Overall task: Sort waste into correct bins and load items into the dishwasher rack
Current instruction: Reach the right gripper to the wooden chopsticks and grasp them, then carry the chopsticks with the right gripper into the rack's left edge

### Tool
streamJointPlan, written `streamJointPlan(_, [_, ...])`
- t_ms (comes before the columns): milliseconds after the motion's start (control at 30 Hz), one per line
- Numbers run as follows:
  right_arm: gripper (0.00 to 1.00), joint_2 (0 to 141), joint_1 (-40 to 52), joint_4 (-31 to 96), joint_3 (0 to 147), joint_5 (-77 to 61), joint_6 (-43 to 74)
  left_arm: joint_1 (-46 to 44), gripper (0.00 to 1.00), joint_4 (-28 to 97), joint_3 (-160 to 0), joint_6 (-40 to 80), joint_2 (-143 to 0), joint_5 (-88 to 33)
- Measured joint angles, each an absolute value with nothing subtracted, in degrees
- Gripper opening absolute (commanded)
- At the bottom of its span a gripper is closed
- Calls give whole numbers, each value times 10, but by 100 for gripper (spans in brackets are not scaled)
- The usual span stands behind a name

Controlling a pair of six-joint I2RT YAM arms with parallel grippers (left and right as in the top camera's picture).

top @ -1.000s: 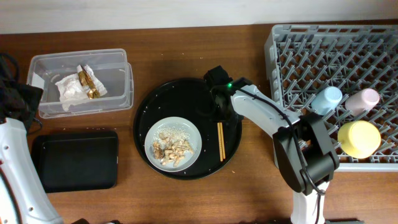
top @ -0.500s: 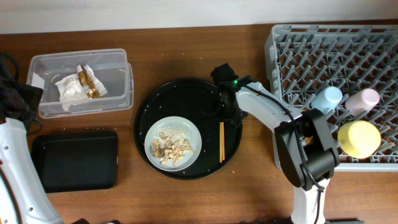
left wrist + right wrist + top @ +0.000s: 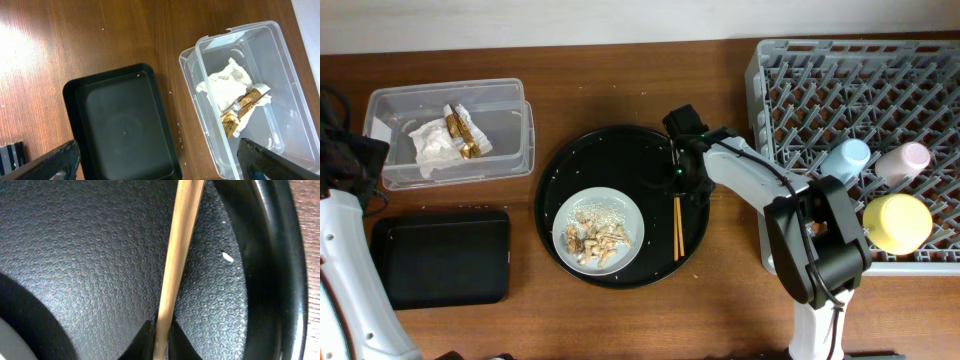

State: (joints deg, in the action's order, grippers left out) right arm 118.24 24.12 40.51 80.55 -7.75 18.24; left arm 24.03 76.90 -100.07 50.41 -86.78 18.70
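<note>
The wooden chopsticks (image 3: 675,228) lie on the round black tray (image 3: 570,165), right of the grey plate (image 3: 598,229) with food scraps (image 3: 597,238). My right gripper (image 3: 682,185) is at their upper end; in the right wrist view its fingers (image 3: 160,342) are shut on the chopsticks (image 3: 177,255). The clear box (image 3: 450,133) holds white and gold wrappers (image 3: 448,138), also in the left wrist view (image 3: 235,97). The flat black tray (image 3: 442,257) lies below it. My left gripper (image 3: 155,160) is open above the black tray (image 3: 120,130). The rack (image 3: 860,90) holds the blue cup (image 3: 845,160), pink cup (image 3: 904,160) and yellow bowl (image 3: 897,222).
The rack fills the right side up to the table's edge. The left arm (image 3: 345,230) runs along the left edge, beside the clear box and black tray. The right arm's base (image 3: 853,358) stands at the front right.
My right gripper has closed on the top end of the chopsticks. The left arm has not moved.
</note>
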Motion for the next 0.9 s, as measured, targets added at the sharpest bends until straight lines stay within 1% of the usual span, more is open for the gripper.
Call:
streamJointPlan(100, [6,1182,237,404,806,-92,184,240,99,769,-1001,504,-868,187])
streamJointPlan(200, [7,1184,239,462,821,-120,184,240,99,768,-1001,504,-868,187])
streamJointPlan(267, [6,1187,240,513,866,-126,183,240,99,769,-1001,504,-868,187])
streamJointPlan(300, [4,1187,240,527,885,-129,183,240,99,769,-1001,504,-868,187])
streamJointPlan(367, [5,1187,240,541,905,-130,182,240,99,769,-1001,504,-868,187])
streamJointPlan(467, [4,1193,230,648,1004,-110,165,240,99,768,-1001,504,-868,187])
streamJointPlan(533, [4,1196,188,722,1083,-73,149,240,99,769,-1001,504,-868,187])
streamJointPlan(567, [4,1195,147,751,1126,-61,137,240,99,768,-1001,504,-868,187])
streamJointPlan(633, [4,1195,72,767,1162,-50,120,240,99,769,-1001,504,-868,187])
streamJointPlan(700, [4,1195,2,755,1163,-43,97,240,99,769,-1001,504,-868,187])
streamJointPlan(800, [4,1195,-44,733,1163,-43,61,240,99,769,-1001,504,-868,187])
streamJointPlan(900, [5,1195,-47,696,1162,-30,40,240,99,769,-1001,504,-868,187])
